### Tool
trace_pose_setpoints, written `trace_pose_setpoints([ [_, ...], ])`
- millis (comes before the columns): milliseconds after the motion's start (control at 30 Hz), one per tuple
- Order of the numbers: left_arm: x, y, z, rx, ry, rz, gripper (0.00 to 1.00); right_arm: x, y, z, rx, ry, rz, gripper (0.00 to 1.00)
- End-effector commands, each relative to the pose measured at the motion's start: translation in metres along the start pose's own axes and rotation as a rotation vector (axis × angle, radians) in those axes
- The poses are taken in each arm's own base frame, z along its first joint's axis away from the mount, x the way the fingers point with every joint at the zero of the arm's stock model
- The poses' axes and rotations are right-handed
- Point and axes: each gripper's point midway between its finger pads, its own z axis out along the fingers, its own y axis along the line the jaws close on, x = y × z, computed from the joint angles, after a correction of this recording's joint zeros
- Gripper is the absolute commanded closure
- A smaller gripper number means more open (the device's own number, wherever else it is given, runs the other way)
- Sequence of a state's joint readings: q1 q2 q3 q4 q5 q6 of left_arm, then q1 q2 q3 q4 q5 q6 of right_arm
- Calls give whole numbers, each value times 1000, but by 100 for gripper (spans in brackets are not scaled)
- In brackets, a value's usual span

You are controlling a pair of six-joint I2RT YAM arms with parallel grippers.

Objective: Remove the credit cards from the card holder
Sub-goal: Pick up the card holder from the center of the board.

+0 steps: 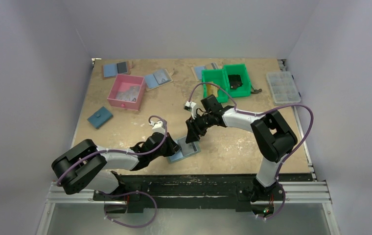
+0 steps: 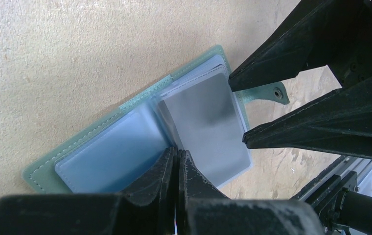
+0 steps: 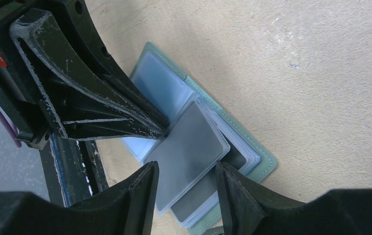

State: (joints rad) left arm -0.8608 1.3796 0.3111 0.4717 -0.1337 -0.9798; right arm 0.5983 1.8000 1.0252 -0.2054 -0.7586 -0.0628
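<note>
Lying open, card holder [image 1: 189, 150] axis near-left to far-right | left jaws shut | right jaws half-open

No legible text, label or number on anything.

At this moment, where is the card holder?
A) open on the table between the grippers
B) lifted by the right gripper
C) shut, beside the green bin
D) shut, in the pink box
A: the card holder lies open on the table, the shut left gripper at its fold.
</note>
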Motion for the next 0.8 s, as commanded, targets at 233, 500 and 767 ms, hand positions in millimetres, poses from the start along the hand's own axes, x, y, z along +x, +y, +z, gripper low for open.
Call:
trace_pose_setpoints([
  [233, -9, -18, -7, 83, -37, 8, 100, -7, 13, 1, -70, -12, 8, 47],
  [500, -11, -23, -9, 102, -42, 7, 100, -7, 14, 1, -76, -12, 10, 48],
  [767, -11, -27, -10, 119, -39, 2, 87, -8, 18, 1, -96, -16, 17, 50],
])
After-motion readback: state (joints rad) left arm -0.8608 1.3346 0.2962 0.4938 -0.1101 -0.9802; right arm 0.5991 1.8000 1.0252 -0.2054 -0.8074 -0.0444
